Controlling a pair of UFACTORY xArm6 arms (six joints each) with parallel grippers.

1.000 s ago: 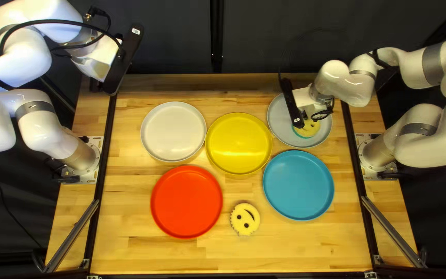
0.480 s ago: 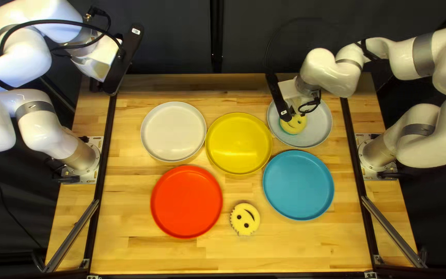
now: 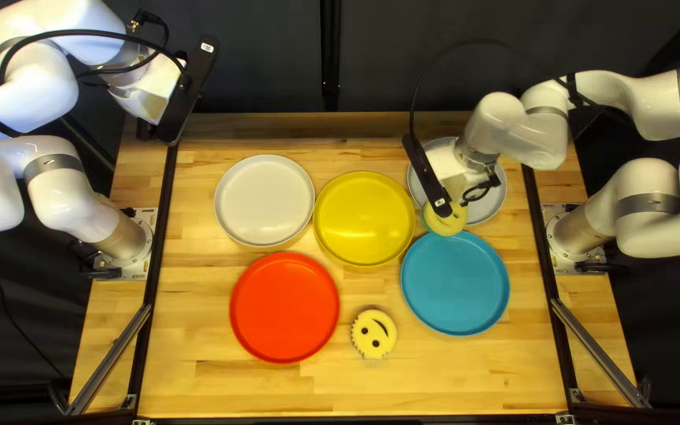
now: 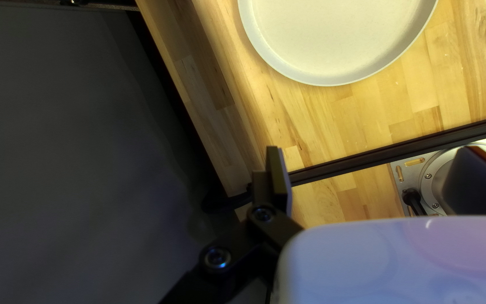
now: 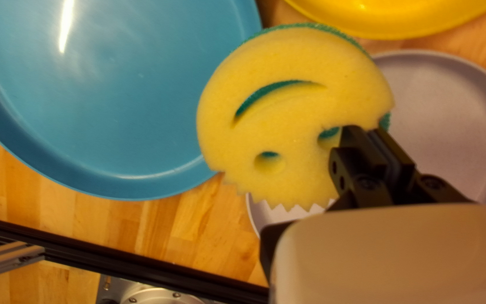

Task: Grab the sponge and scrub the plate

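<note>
Landmark: blue plate (image 5: 102, 107). The sponge (image 5: 288, 95) is above the blue plate's far rim, reaching over towards the grey plate (image 5: 451, 124), which sits just beyond the blue plate. You have the right gripper (image 5: 367, 134) closed on the sponge, pinching it near one eye and its outer edge. An edge pinch of this kind probably leaves most of the green scouring side free to face the crockery. Whether that side touches either rim, you cannot tell from these views.

Step, as judged: scrubbing, with the blue plate the likelier target, since the sponge is moving off the grey one towards it. If so, bring the sponge over the blue plate, down inside its rim, and press lightly. Risk: an off-centre hold may let the soft foam fold or twist under drag, or snag on the blue plate's lip.

Left gripper (image 4: 376, 155): fingers spread, nothing between them, well apart from the blue plate; presumably parked to give the working arm room. The spare sponge (image 3: 373, 334) lies near the blue plate, on its near-left side, unheld; one tool is enough here.
</note>
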